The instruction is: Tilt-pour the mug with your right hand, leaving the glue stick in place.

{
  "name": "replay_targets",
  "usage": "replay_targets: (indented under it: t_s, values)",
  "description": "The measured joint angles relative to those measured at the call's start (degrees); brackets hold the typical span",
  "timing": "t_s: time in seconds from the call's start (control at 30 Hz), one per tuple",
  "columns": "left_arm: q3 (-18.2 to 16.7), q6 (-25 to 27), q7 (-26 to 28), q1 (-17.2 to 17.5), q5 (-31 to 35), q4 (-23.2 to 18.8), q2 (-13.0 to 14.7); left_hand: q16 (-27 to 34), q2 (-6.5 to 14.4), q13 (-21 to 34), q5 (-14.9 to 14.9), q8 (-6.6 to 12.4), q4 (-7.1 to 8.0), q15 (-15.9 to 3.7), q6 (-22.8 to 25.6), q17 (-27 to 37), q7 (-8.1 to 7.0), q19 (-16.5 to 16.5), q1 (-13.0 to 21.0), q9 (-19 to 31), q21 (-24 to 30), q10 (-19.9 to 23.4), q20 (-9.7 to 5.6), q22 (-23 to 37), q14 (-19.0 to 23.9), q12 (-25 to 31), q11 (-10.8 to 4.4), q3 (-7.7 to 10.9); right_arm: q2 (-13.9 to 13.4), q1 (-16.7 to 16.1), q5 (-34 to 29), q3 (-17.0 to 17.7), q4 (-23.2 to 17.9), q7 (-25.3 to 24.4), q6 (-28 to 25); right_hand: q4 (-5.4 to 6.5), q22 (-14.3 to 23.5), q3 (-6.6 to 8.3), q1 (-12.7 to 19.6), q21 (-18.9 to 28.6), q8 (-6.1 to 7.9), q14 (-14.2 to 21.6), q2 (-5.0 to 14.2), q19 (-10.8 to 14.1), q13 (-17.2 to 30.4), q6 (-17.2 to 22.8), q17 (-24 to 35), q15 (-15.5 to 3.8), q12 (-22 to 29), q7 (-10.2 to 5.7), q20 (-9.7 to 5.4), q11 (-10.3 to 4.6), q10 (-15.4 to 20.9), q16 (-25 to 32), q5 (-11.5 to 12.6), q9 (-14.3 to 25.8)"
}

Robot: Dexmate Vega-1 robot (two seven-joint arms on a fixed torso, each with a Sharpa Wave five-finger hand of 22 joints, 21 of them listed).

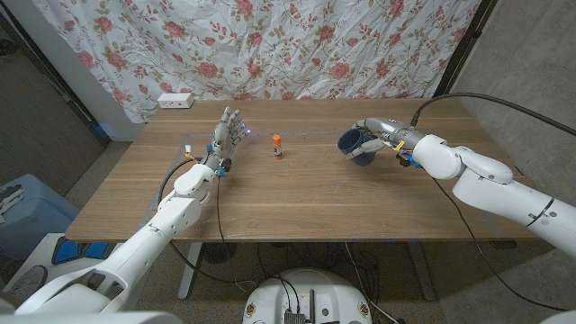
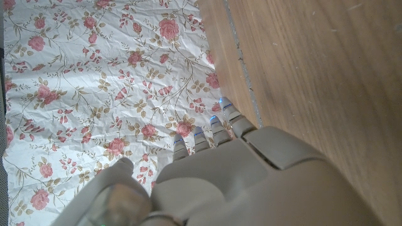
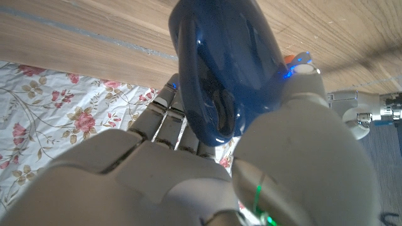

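Observation:
My right hand grips a dark blue mug at the right back of the table, tipped over so its mouth faces the table's middle. In the right wrist view the mug sits between the fingers and the thumb, its rim turned sideways. A small glue stick with an orange cap and white body stands upright near the table's middle, a good way from the mug. My left hand stands at the left back with its fingers spread and nothing in them.
The wooden table runs wide in front of both hands. A flowered curtain hangs behind it. A white power strip lies at the back left corner. A black cable arcs over my right arm.

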Motion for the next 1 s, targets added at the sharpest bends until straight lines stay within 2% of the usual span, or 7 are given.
replay_targets:
  t_s: [0.2, 0.3, 0.63, 0.77, 1.0]
  values:
    - [0.0, 0.0, 0.0, 0.0, 0.0, 0.0, 0.0, 0.0, 0.0, 0.0, 0.0, 0.0, 0.0, 0.0, 0.0, 0.0, 0.0, 0.0, 0.0, 0.0, 0.0, 0.0, 0.0, 0.0, 0.0, 0.0, 0.0, 0.0, -0.2, 2.4, -2.2, -1.8, -1.2, 2.7, -2.5, 0.0, 0.0, 0.0, 0.0, 0.0, 0.1, 0.5, 0.0, 0.9, 0.1, 0.2, 0.2, -0.07, 0.0, 0.2, -0.11, 0.21, 0.2, 0.0, -0.4, 0.0]
    - [0.0, 0.0, 0.0, 0.0, 0.0, 0.0, 0.0, 0.0, 0.0, 0.0, 0.0, 0.0, 0.0, 0.0, 0.0, 0.0, 0.0, 0.0, 0.0, 0.0, 0.0, 0.0, 0.0, 0.0, 0.0, 0.0, 0.0, 0.0, -0.4, 3.6, -5.0, -2.7, -1.8, 6.2, -5.5, 0.0, 0.0, 0.0, 0.0, 0.0, 0.16, 0.7, 0.0, 1.1, 0.2, 0.3, 0.2, -0.15, 0.0, 0.29, -0.29, 0.31, 0.3, 0.0, -0.4, 0.0]
    - [0.0, 0.0, 0.0, 0.0, 0.0, 0.0, 0.0, 0.0, 0.0, 0.0, 0.0, 0.0, 0.0, 0.0, 0.0, 0.0, 0.0, 0.0, 0.0, 0.0, 0.0, 0.0, 0.0, 0.0, 0.0, 0.0, 0.0, 0.0, -1.0, 6.8, -11.0, -5.4, -4.1, 13.3, -10.2, 0.01, 0.3, -0.01, 0.0, 0.0, 0.53, 1.9, 0.0, 1.6, 0.5, 0.5, 0.4, -0.28, 0.4, 0.5, -0.4, 0.71, 0.7, -0.2, -1.0, 0.0]
    - [0.0, 0.0, 0.0, 0.0, 0.0, 0.0, 0.0, 0.0, 0.0, 0.0, 0.0, 0.0, 0.0, 0.0, 0.0, 0.0, 0.0, 0.0, 0.0, 0.0, 0.0, 0.0, 0.0, 0.0, 0.0, 0.0, 0.0, 0.0, -1.1, 7.2, -13.4, -5.8, -4.5, 15.7, -11.4, 0.01, 0.3, -0.01, 0.0, 0.0, 1.0, 1.9, 0.0, 2.4, 0.8, 0.5, 0.4, -0.28, 0.4, 0.5, -0.31, 0.43, 1.0, -0.2, -1.1, 0.0]
    - [0.0, 0.0, 0.0, 0.0, 0.0, 0.0, 0.0, 0.0, 0.0, 0.0, 0.0, 0.0, 0.0, 0.0, 0.0, 0.0, 0.0, 0.0, 0.0, 0.0, 0.0, 0.0, 0.0, 0.0, 0.0, 0.0, 0.0, 0.0, -0.9, 9.8, -18.1, -8.2, -5.8, 20.6, -12.5, -0.32, 0.3, 0.32, 0.0, 0.0, 1.03, 2.3, 0.0, 2.4, 0.8, 0.7, 0.2, -0.29, 0.4, 0.71, -0.3, 0.74, 1.3, -0.2, -1.1, 0.0]
